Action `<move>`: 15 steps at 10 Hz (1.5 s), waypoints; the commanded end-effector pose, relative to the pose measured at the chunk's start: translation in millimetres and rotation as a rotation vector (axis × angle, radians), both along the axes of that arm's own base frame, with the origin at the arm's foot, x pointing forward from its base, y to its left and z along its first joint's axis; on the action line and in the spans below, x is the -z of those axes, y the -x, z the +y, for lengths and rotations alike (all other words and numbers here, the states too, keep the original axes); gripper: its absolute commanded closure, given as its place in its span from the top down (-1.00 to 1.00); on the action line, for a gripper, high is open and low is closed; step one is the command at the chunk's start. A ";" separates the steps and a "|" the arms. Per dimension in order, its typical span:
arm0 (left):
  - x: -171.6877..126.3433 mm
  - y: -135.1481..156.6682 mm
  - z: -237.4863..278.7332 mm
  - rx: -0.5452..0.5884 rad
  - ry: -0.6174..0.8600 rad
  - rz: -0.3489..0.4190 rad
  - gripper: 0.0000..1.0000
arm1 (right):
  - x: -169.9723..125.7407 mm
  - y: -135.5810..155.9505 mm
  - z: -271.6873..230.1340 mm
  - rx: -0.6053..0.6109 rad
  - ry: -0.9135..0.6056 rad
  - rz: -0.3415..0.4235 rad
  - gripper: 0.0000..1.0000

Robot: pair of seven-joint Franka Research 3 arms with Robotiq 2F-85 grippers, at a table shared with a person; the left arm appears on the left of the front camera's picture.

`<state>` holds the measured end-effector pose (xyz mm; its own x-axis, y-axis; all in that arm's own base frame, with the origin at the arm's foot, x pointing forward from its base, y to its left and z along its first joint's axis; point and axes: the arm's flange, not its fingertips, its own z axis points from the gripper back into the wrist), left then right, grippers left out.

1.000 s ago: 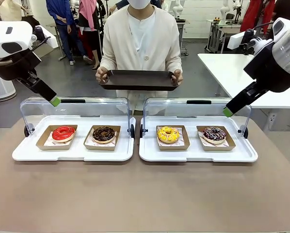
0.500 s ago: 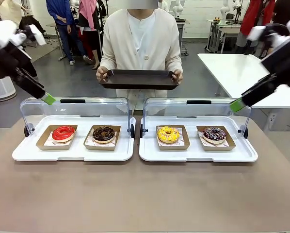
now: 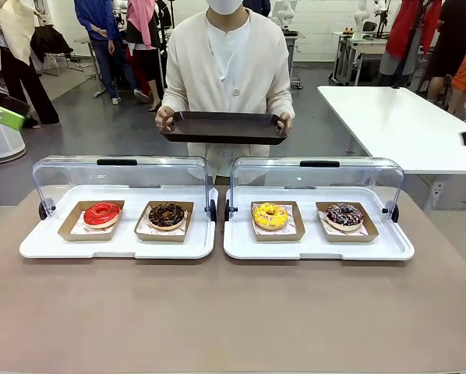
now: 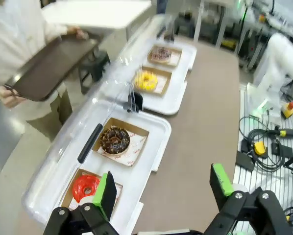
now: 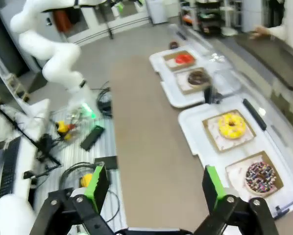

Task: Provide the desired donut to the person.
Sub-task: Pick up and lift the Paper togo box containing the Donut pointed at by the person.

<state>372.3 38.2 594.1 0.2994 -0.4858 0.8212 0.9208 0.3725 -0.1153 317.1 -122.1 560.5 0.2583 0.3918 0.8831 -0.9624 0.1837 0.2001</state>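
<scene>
Starting on the left, we find the left gripper (image 4: 163, 185) at the bottom of its wrist view, jaws spread wide and empty. Across the front frame's middle, two white display cases (image 3: 30, 248) hold cardboard trays with a red donut (image 3: 101, 213), chocolate donut (image 3: 167, 215), yellow donut (image 3: 270, 216) and sprinkled donut (image 3: 344, 215). We cannot tell which is wanted. Above centre, the person (image 3: 227, 54) holds a dark serving tray (image 3: 224, 127). The right gripper (image 5: 155, 182) gapes wide, gripping nothing.

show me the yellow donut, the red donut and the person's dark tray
yellow donut (image 3: 261, 216), front view, on its icing ring
red donut (image 3: 92, 214), front view, on its glazed ring
dark tray (image 3: 224, 125), front view, on its bare floor
</scene>
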 end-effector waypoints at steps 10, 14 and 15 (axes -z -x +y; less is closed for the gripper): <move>42.8 33.1 159.3 0.036 0.214 0.030 1.00 | 20.9 32.2 -117.8 0.154 -0.173 0.000 1.00; 48.6 41.6 167.8 0.018 0.167 0.021 1.00 | 19.0 37.5 -126.1 0.170 -0.153 0.012 1.00; 47.0 45.6 179.8 -0.004 0.198 0.051 1.00 | 19.0 37.5 -126.1 0.170 -0.153 0.012 1.00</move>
<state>328.4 214.2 548.0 0.3437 -0.3278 0.8800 0.9124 0.3384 -0.2303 278.8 -247.2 541.3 0.3316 0.2109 0.9195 -0.9127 0.3184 0.2561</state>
